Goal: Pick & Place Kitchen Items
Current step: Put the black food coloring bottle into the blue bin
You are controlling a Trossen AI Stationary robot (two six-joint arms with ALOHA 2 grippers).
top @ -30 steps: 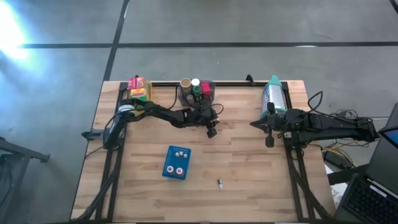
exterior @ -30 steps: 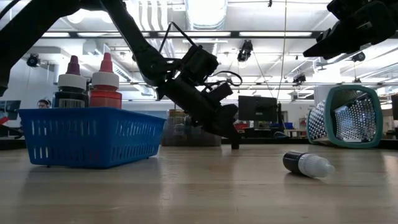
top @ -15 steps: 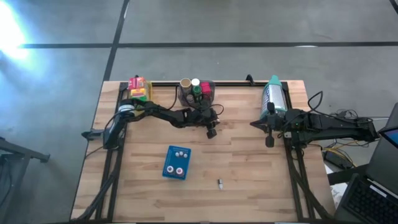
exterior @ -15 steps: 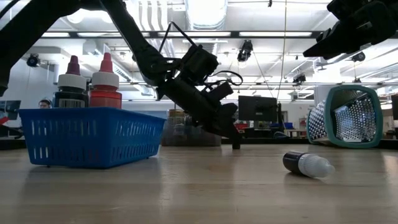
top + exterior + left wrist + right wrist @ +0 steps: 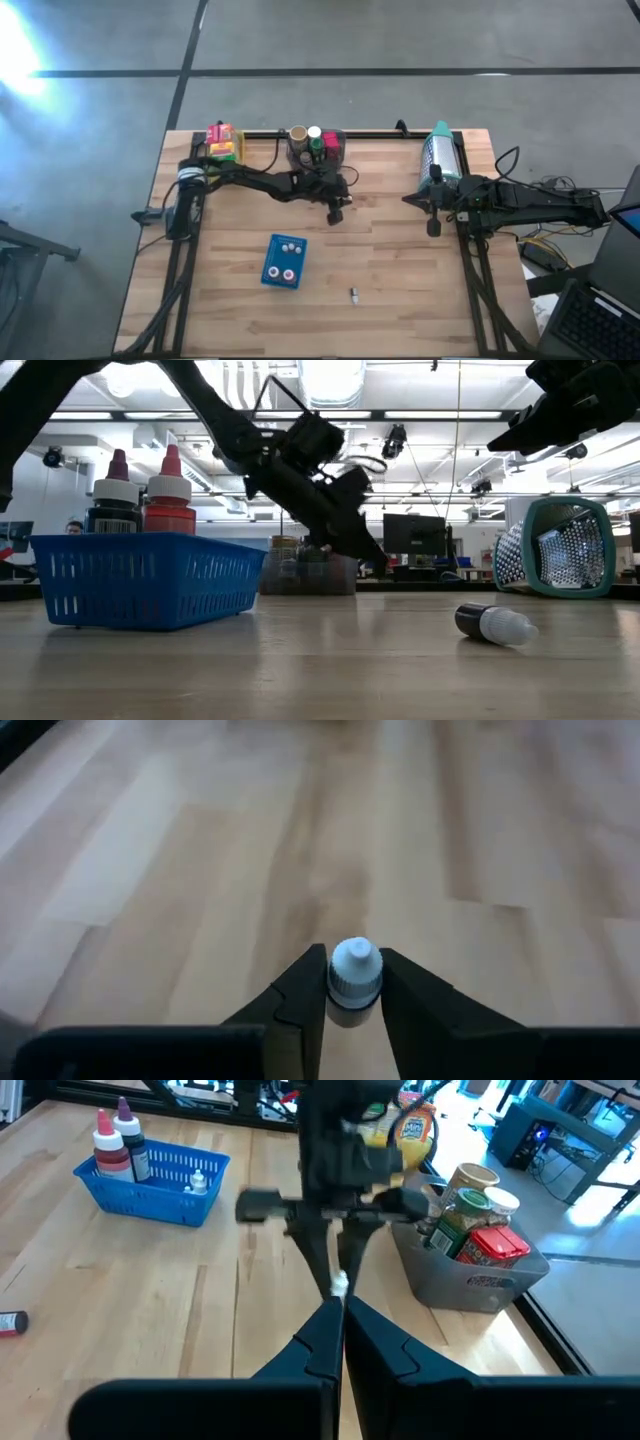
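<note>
Two bottles, one black-bodied and one red (image 5: pixel 168 492), stand upright in the blue basket (image 5: pixel 284 261) near the middle of the surface (image 5: pixel 400 270), with a tiny white bottle beside them in the right wrist view. The grey bin (image 5: pixel 470 1275) at the far edge holds a tan-lidded can (image 5: pixel 470 1180), a green jar and a red packet (image 5: pixel 492 1246). The left claw (image 5: pixel 352 982) hangs just in front of that bin, clamped on a small white-capped bottle (image 5: pixel 354 976), lifted clear of the wood. Another little bottle (image 5: pixel 492 624) lies on its side alone, toward the near edge. The right claw (image 5: pixel 338 1315) waits with fingers pressed together, empty, beside the tipped teal-rimmed box grater (image 5: pixel 556 546).
</note>
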